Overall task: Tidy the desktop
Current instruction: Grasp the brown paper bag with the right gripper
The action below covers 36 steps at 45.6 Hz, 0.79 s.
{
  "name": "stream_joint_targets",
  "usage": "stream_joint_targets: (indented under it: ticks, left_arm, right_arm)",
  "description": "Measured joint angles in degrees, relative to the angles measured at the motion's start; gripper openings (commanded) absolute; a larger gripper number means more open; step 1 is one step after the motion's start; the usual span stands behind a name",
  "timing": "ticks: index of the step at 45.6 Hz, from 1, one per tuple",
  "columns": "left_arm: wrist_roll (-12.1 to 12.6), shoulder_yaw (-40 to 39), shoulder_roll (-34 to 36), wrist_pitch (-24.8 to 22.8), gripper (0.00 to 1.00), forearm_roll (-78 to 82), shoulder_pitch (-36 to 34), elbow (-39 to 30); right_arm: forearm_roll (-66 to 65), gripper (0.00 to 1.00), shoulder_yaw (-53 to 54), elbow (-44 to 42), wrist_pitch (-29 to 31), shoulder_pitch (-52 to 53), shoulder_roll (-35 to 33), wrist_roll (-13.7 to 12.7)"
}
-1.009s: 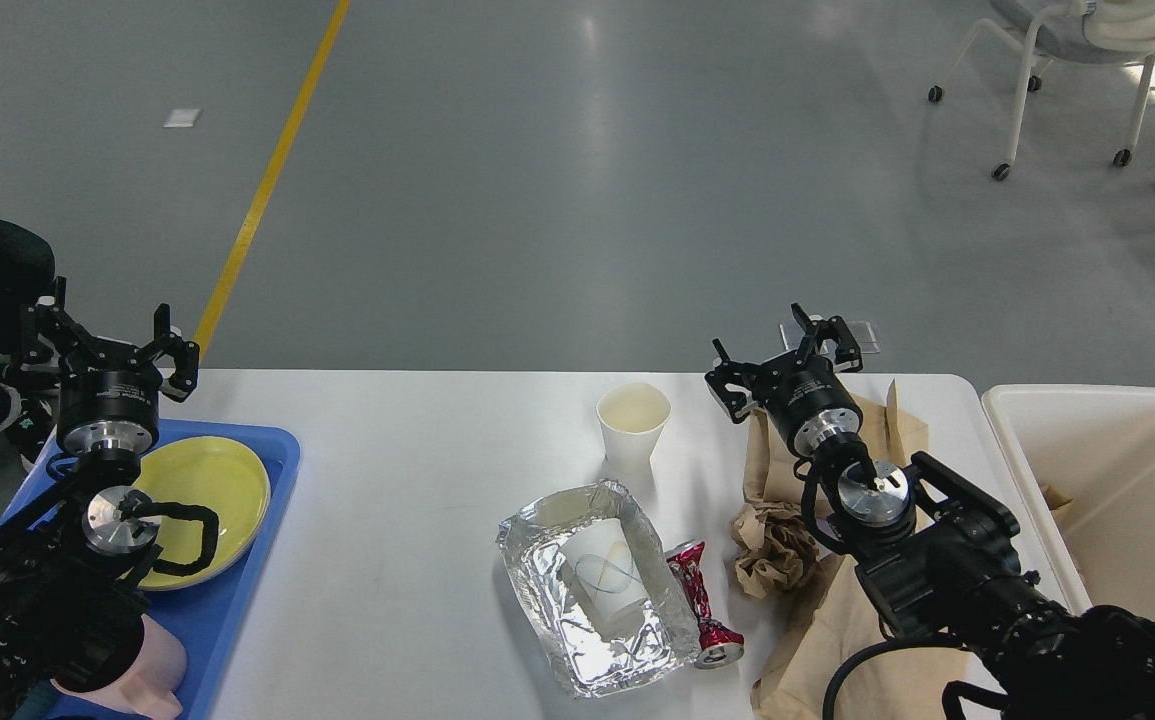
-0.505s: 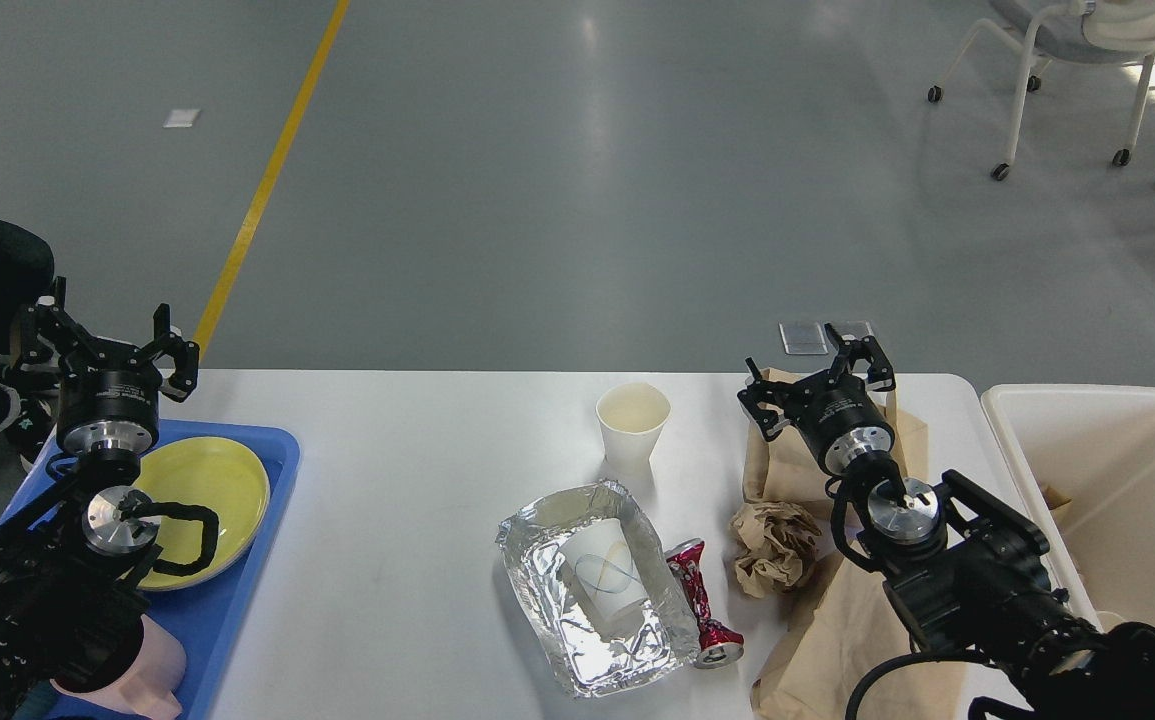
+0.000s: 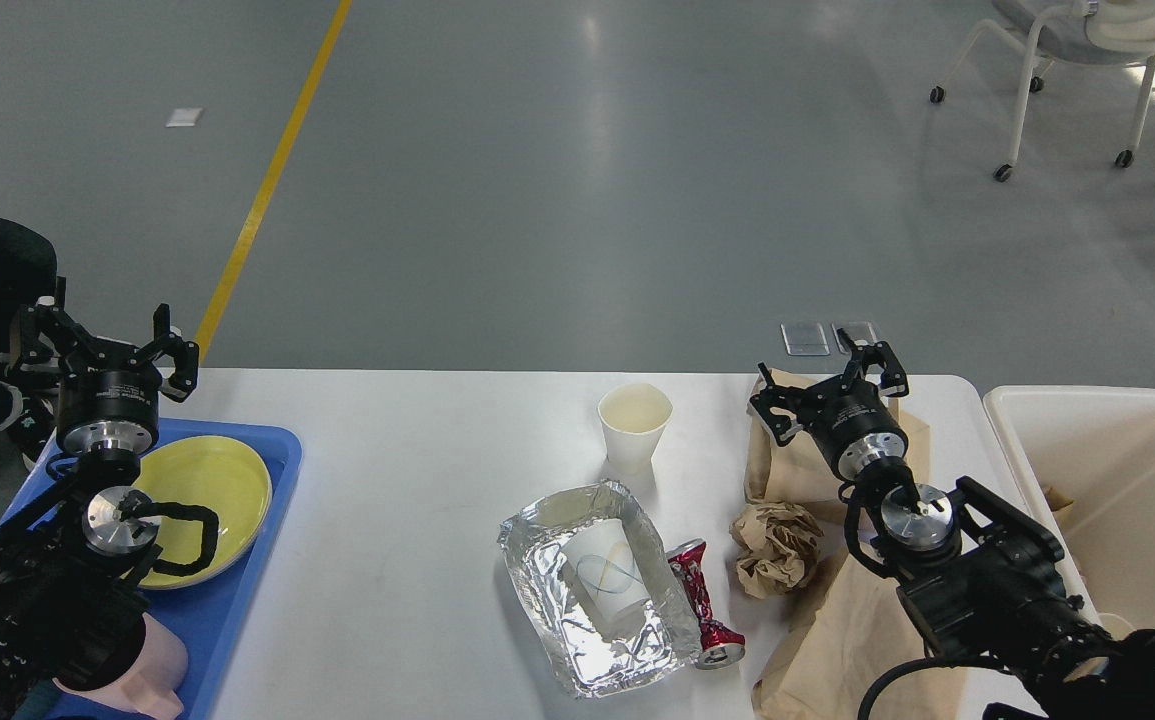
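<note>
The white desktop point(image 3: 417, 480) holds litter. An upright white paper cup point(image 3: 635, 425) stands mid-table. A foil tray point(image 3: 597, 590) holds a second paper cup point(image 3: 605, 582) lying inside. A crushed red can point(image 3: 702, 603) lies beside the tray. A crumpled brown paper ball point(image 3: 777, 546) and brown paper bags point(image 3: 842, 640) lie at the right. My right gripper point(image 3: 830, 384) is open and empty above the far brown bag point(image 3: 787, 455). My left gripper point(image 3: 105, 349) is open and empty above the blue tray's far end.
A blue tray point(image 3: 237, 600) at the left holds a yellow plate point(image 3: 212, 490) and a pink cup point(image 3: 152, 665). A cream-white bin point(image 3: 1117, 500) stands at the right table end. A wheeled chair point(image 3: 1077, 60) is far back right.
My right gripper has moved right and slightly down, staying over the far brown bag. The left arm has not moved.
</note>
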Motion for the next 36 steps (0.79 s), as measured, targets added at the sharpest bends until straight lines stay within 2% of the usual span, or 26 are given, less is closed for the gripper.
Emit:
stream_joint_targets:
  ticks: [14,26,36]
  left_arm:
    - [0.0,0.0,0.0,0.0,0.97,0.0,0.0,0.0]
    - [0.0,0.0,0.0,0.0,0.97,0.0,0.0,0.0]
    - [0.0,0.0,0.0,0.0,0.97,0.0,0.0,0.0]
  right_arm:
    - [0.0,1.00,0.0,-1.0,-0.7,-1.6,-2.7,-0.1]
    - [0.0,1.00,0.3,0.9,1.0,-0.6,-3.9,0.3]
    - [-0.1,1.00,0.2,3.6,2.8,2.0,-9.2,0.4]
